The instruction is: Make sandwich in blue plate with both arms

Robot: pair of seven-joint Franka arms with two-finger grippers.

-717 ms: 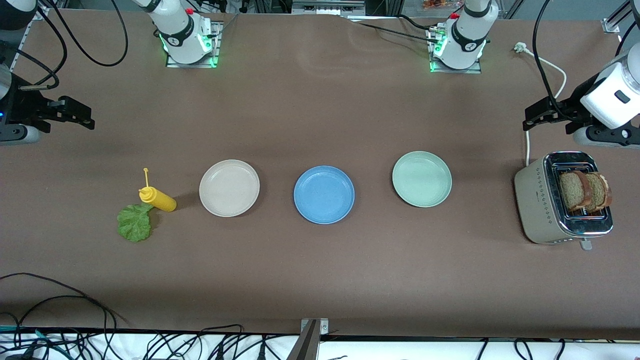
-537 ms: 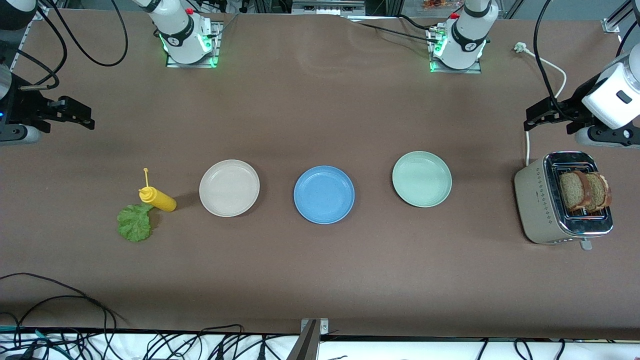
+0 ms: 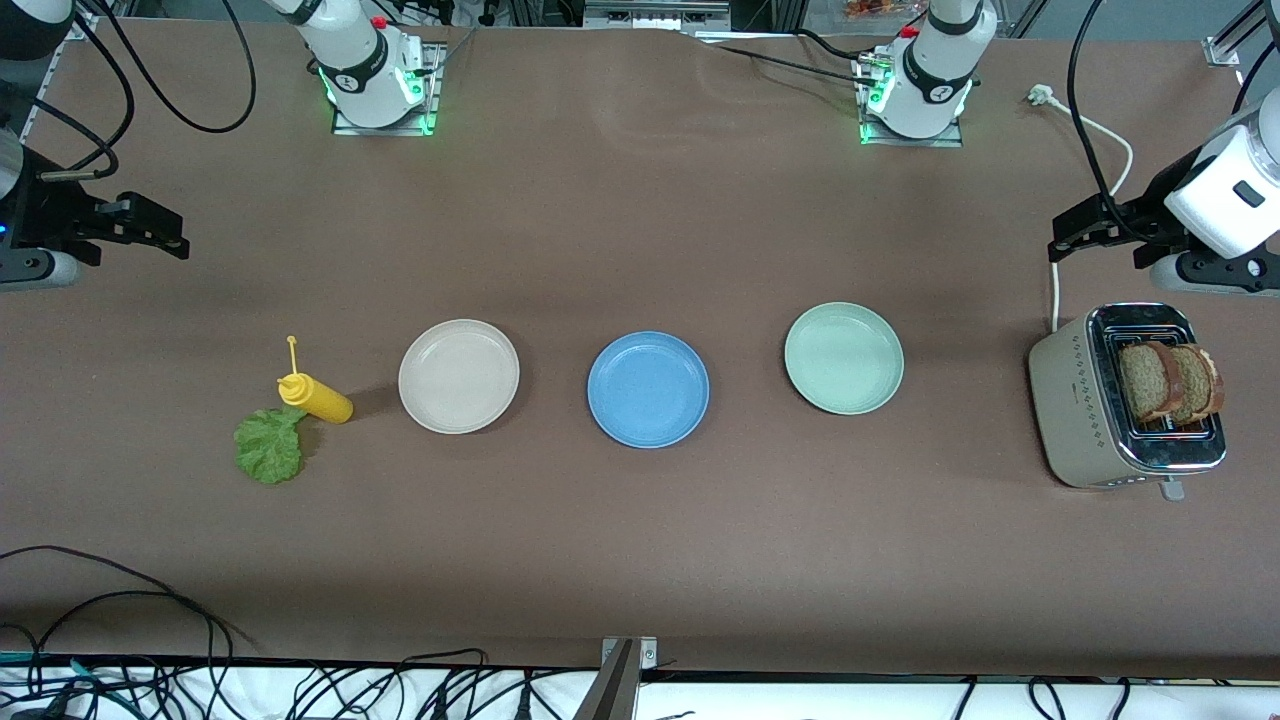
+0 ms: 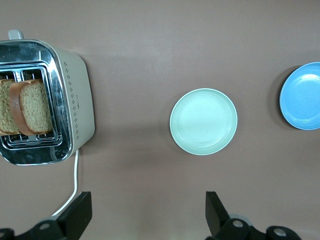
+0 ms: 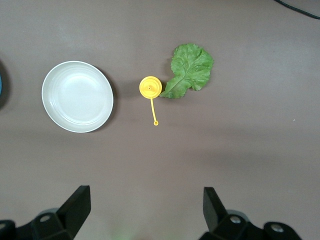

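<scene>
The blue plate [image 3: 648, 389] sits empty mid-bench, between both arms' reach. Bread [image 3: 1168, 382] stands in the toaster [image 3: 1085, 400] under the left end effector [image 4: 147, 212]; lettuce [image 3: 269, 446] lies near the right end effector [image 5: 145, 210] — both released, empty, raised.

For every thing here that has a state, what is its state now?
Blue plate: empty.
Beige plate: empty.
Green plate: empty.
Bread slices: standing in the toaster.
Lettuce: flat on table, touching the bottle.
Bottle: upright.
Left gripper: open, empty.
Right gripper: open, empty.
</scene>
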